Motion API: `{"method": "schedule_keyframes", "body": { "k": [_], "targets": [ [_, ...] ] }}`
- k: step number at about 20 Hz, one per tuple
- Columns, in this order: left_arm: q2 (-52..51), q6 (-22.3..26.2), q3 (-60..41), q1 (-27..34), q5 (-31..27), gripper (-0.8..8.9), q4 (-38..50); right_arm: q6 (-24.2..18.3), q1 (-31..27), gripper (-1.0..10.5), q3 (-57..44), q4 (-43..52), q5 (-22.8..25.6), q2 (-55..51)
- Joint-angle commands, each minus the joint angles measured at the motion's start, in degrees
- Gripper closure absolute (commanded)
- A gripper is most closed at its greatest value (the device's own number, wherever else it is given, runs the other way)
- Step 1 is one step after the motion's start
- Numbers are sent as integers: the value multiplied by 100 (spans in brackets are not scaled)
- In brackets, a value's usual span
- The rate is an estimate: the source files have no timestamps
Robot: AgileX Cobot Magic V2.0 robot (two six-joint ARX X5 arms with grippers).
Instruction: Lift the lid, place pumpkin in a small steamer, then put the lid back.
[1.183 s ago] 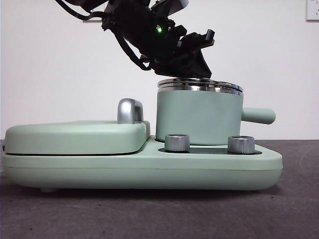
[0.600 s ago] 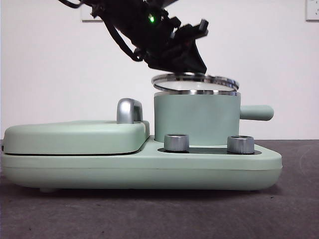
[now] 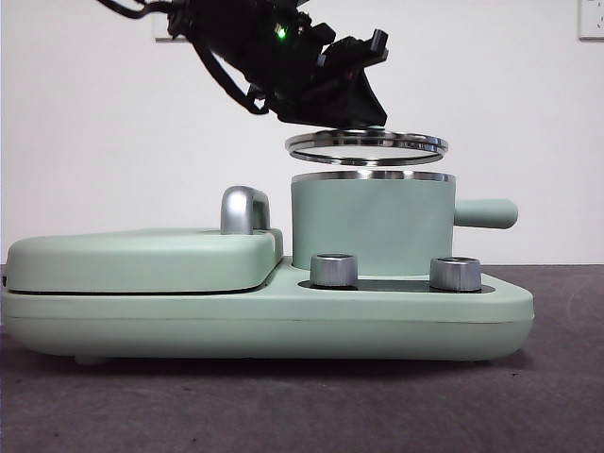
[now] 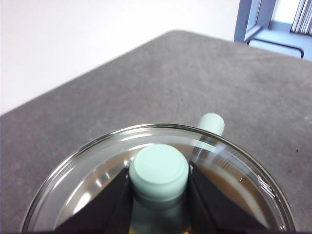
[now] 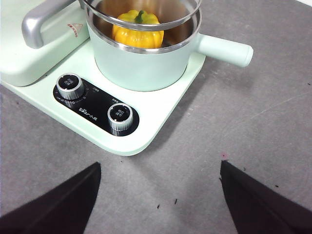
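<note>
The lid hangs level a short way above the small steamer, clear of its steel rim. My left gripper reaches down from the upper left and is shut on the lid's mint-green knob, with a black jaw on each side of it. Through the glass the pot's side handle shows. The pumpkin sits inside the small steamer, stem up, under the raised lid rim. My right gripper hovers open over the table in front of the appliance, holding nothing.
The steamer stands on a mint-green base with two steel dials in front. A wide flat griddle cover with a chrome handle fills the base's left side. The pot's stubby handle sticks out to the right.
The lid, resting on the pot a second ago, has risen with the left gripper, first tilted, now level with a clear gap above the rim.
</note>
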Motion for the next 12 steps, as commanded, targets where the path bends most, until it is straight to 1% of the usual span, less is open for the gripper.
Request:
{"method": "schedule_keyframes", "body": {
  "k": [1, 8, 12],
  "targets": [
    [-4, -42, -92, -9, 118, 804, 372, 61, 57, 569, 26, 33, 0, 31],
    [4, -101, -179, -9, 138, 805, 706, 61, 57, 569, 26, 33, 2, 31],
    [39, -160, -179, -11, 269, 805, 839, 61, 57, 569, 26, 33, 2, 31]
  ]
}}
